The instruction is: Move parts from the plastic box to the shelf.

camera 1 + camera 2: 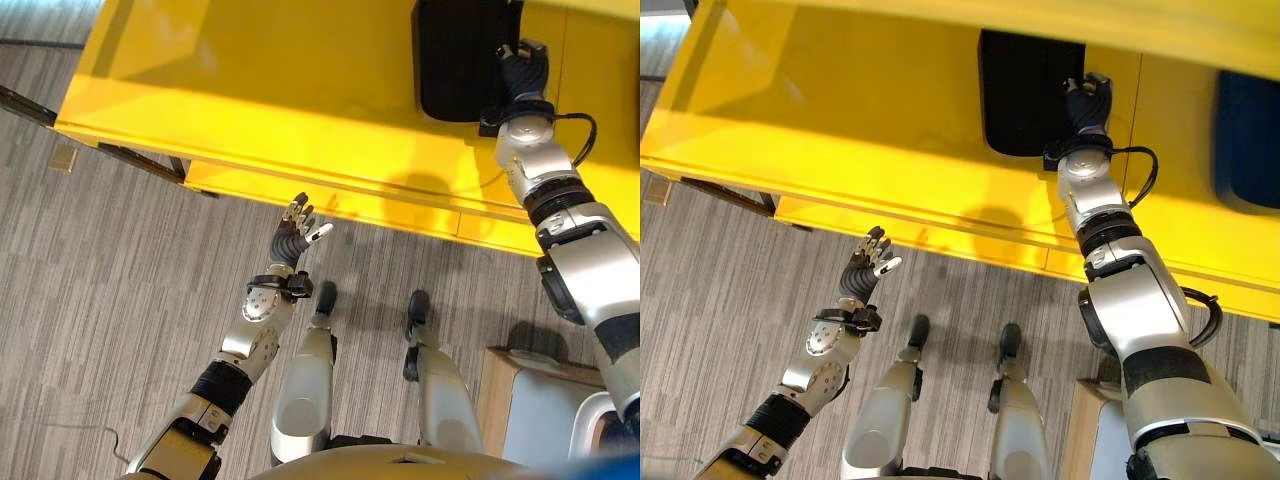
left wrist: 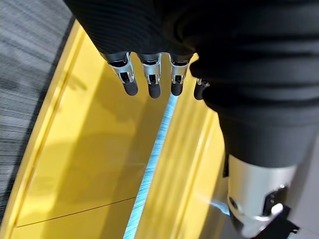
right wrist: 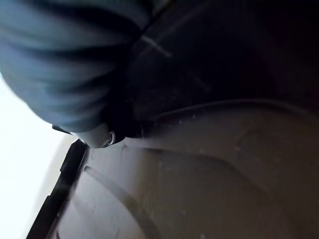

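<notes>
A black part [image 1: 460,60] with rounded corners lies on the yellow shelf [image 1: 250,90]. My right hand [image 1: 520,65] rests against the part's right edge, and the same hand [image 1: 1087,105] shows beside the black part [image 1: 1025,95] in the right eye view. Up close in the right wrist view, the part's dark surface [image 3: 209,174] lies just past the hand's cover. My left hand [image 1: 293,240] is raised over the floor just below the shelf's front edge, open and holding nothing. Its straight fingers [image 2: 149,82] point at the yellow shelf [image 2: 89,149].
A dark blue object [image 1: 1248,140] sits on the shelf to the right of the black part. A pale grey box [image 1: 545,415] on a wooden base stands on the floor at the lower right. Grey striped floor [image 1: 110,290] spreads out to the left.
</notes>
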Controlling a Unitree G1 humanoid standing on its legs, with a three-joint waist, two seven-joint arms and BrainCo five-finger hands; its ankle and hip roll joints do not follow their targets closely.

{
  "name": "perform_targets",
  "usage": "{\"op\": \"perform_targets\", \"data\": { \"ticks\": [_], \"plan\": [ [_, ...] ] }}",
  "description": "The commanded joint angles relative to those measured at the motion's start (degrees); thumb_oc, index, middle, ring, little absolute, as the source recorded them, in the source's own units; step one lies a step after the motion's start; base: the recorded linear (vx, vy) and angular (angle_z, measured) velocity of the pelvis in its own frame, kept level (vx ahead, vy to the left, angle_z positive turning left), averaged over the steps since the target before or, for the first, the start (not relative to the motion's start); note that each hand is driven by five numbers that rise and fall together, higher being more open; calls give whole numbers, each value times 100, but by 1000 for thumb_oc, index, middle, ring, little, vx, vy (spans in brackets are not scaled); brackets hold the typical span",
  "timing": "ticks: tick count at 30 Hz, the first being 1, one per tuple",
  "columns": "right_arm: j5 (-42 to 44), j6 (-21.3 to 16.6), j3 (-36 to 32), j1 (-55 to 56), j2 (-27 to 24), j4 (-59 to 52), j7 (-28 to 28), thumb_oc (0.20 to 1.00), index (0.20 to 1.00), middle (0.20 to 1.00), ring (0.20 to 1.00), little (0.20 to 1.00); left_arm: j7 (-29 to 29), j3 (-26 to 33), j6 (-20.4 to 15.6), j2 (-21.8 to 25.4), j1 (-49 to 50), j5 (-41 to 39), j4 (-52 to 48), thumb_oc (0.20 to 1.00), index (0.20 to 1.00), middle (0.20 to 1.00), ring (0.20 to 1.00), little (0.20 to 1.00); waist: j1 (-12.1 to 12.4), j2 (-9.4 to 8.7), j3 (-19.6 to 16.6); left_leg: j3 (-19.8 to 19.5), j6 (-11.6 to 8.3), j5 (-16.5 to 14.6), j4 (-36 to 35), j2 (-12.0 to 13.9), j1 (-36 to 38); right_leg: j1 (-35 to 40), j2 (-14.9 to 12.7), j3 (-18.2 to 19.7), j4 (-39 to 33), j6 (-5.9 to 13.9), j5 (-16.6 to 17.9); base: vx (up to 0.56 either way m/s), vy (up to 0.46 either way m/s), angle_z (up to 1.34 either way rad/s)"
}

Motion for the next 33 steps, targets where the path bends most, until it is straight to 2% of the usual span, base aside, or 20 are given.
{"op": "perform_targets", "data": {
  "ticks": [1, 3, 11, 20, 33],
  "plan": [
    [45, -210, 357, -746, -552, 141, 78, 200, 200, 200, 200, 200, -112, -258, -177, 150, 74, -62, -686, 1000, 1000, 1000, 1000, 1000, 77, 8, -163, 330, -31, -455, 461, 197, -23, -406, -688, -95, 1169, 450, -462, -9, 16, -3],
    [98, -130, 477, -908, -672, 544, 162, 200, 200, 200, 200, 200, -130, -335, -172, 162, 22, -61, -700, 1000, 1000, 1000, 1000, 1000, 93, 29, -115, 339, -22, -477, 550, 178, -132, -501, -690, -97, 1229, 446, -488, 0, 0, 0],
    [-22, -46, 579, -829, -782, 949, 234, 200, 200, 200, 200, 200, -60, -382, -182, 161, -129, -35, -701, 1000, 1000, 1000, 1000, 1000, 158, 81, -21, 316, 7, -559, 619, 139, -195, -525, -695, -136, 1266, 437, -552, 14, 3, 0],
    [153, -28, 323, -757, -796, 1227, 178, 200, 200, 200, 200, 200, 16, -435, -219, 141, -210, -67, -671, 1000, 1000, 1000, 1000, 1000, 177, 124, 26, 307, 26, -595, 641, 94, -231, -537, -716, -181, 1268, 432, -574, 0, 0, 0],
    [849, -77, -96, -922, -682, 1478, 19, 200, 200, 200, 200, 200, 77, -478, -213, 189, -149, -138, -749, 1000, 1000, 1000, 1000, 1000, 252, 156, -7, 261, 36, -626, 643, 58, -280, -506, -707, -237, 1213, 420, -605, 3, 0, 0]
  ]
}}
